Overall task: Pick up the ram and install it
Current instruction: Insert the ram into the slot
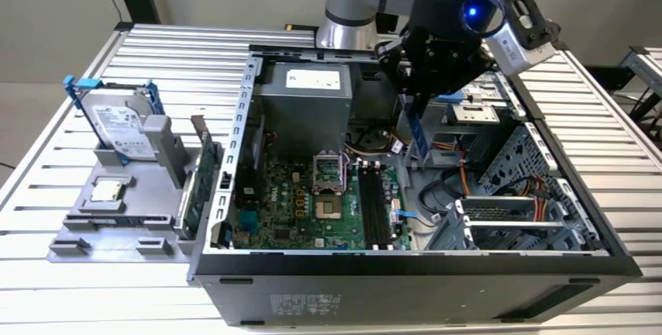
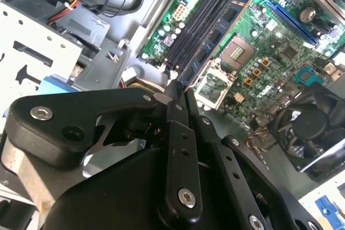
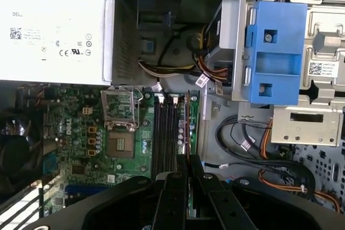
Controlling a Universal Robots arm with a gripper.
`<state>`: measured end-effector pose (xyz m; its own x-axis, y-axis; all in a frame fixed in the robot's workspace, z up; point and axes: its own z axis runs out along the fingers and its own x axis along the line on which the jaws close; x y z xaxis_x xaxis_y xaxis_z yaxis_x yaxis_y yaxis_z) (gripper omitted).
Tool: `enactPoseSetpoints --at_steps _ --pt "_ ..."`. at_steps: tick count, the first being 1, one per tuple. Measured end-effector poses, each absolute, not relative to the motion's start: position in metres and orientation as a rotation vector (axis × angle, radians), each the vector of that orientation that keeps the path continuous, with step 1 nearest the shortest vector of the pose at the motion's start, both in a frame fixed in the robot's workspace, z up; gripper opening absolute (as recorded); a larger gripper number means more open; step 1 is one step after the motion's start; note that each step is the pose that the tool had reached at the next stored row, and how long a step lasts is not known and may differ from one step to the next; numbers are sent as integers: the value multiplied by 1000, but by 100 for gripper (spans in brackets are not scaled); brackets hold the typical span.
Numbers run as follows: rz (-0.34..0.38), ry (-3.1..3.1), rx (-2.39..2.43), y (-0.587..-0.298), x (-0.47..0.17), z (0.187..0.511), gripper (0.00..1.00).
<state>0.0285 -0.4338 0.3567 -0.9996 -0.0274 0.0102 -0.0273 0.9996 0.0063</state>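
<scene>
My gripper [image 1: 415,96] hangs over the open computer case [image 1: 414,261] and is shut on the ram [image 1: 417,132], a thin dark blue stick that hangs edge-down from the fingers. In both wrist views the ram [image 2: 215,41] [image 3: 187,130] runs out from between the black fingers [image 2: 177,133] [image 3: 171,197], above the green motherboard [image 1: 300,203]. It is in the air to the right of the row of black memory slots [image 1: 374,207] [image 3: 166,133] [image 2: 200,22], near their far end. It does not touch a slot.
On the exterior view's left, a grey stand [image 1: 108,222] holds a silver hard drive in a blue frame [image 1: 116,122] and a green card [image 1: 207,176]. Inside the case are the power supply [image 1: 310,98], the processor socket [image 1: 329,188], a blue drive bracket [image 3: 277,52] and loose cables [image 1: 455,188].
</scene>
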Motion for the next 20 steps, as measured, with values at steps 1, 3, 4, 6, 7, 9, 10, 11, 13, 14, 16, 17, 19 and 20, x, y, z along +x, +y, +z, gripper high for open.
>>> enactPoseSetpoints --at_steps 1,3,4,6,7,9,10,11,13,14,16,17,19,20 --pt "-9 -3131 43 -434 29 355 0" --pt "-7 -3131 43 -434 29 352 0" --pt "-7 -3131 43 -434 29 350 0" --pt "-6 -3131 43 -434 30 346 0" --pt "-6 -3131 42 -434 30 344 0" --pt "-6 -3131 42 -434 30 341 0" --pt "-6 -3131 42 -434 30 339 0" --pt "-6 -3131 42 -434 30 337 0" --pt "-6 -3131 41 -434 31 333 0" --pt "-6 -3131 41 -434 31 332 0" --pt "-6 -3131 39 -434 31 328 0" --pt "-5 -3131 39 -434 31 326 0" --pt "-1 -3136 32 -434 31 324 0" --pt "0 -3138 24 -434 31 323 0"
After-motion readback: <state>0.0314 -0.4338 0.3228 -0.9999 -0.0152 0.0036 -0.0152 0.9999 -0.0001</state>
